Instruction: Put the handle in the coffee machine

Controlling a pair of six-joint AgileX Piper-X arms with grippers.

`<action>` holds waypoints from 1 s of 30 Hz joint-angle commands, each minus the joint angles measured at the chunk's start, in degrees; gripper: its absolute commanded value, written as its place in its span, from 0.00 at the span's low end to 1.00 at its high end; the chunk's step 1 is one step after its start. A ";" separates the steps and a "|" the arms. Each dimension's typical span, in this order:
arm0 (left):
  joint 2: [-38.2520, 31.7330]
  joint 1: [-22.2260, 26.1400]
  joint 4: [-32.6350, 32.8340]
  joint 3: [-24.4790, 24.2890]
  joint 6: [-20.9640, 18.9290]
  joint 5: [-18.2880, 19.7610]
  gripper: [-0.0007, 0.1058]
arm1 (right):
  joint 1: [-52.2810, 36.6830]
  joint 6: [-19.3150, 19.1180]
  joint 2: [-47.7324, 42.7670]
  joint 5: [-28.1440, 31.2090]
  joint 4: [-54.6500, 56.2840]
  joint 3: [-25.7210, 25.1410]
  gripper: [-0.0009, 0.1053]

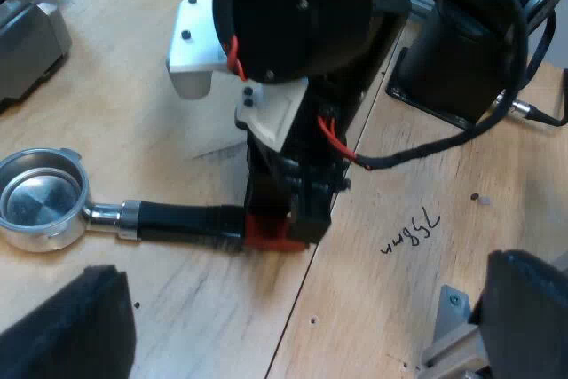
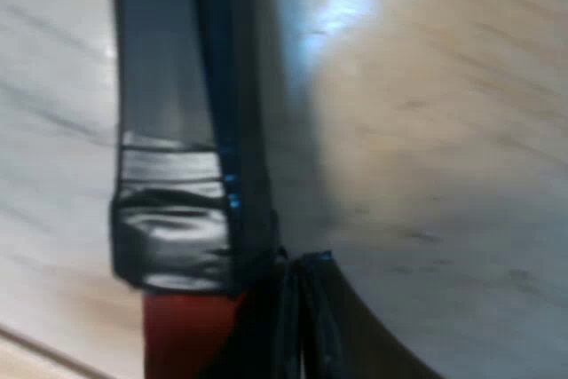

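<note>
On the wooden table (image 1: 133,86) the holder (image 1: 43,201) lies flat, basket up, not yet in the machine; right gripper (image 1: 288,210) sits at its red end (image 1: 266,235), probably for lifting, grip impossible to tell; left gripper (image 1: 297,333) hangs spread wide, empty.

1. Holder (image 1: 43,200): bare silver metal, bowl polished bright.
2. Its handle (image 1: 177,221): glossy black, ending in a red tip (image 1: 271,232).
3. Desk (image 1: 133,86): pale wood, fine brown grain, a few dark specks.
4. Marking (image 1: 410,230) on the desk: dark handwritten scrawl.
5. Right arm (image 1: 293,15): black casing, white plates.
</note>
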 commanded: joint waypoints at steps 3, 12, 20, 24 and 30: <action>0.04 -0.32 -0.65 -0.37 0.31 0.56 0.75 | 3.53 3.15 3.30 -3.29 -4.97 0.71 0.01; 0.04 -0.32 -0.65 -0.37 0.31 0.56 0.75 | 7.95 11.19 8.23 -4.10 -15.20 0.71 0.01; 0.04 -0.32 -0.65 -0.37 0.31 0.56 0.75 | 8.54 18.26 10.64 -5.07 -24.50 0.71 0.01; 0.04 -0.32 -0.65 -0.37 0.31 0.56 0.75 | 8.54 21.94 12.37 -5.50 -29.63 0.42 0.01; 0.04 -0.32 -0.65 -0.37 0.31 0.56 0.75 | 8.54 23.70 16.12 -5.63 -33.35 -2.85 0.01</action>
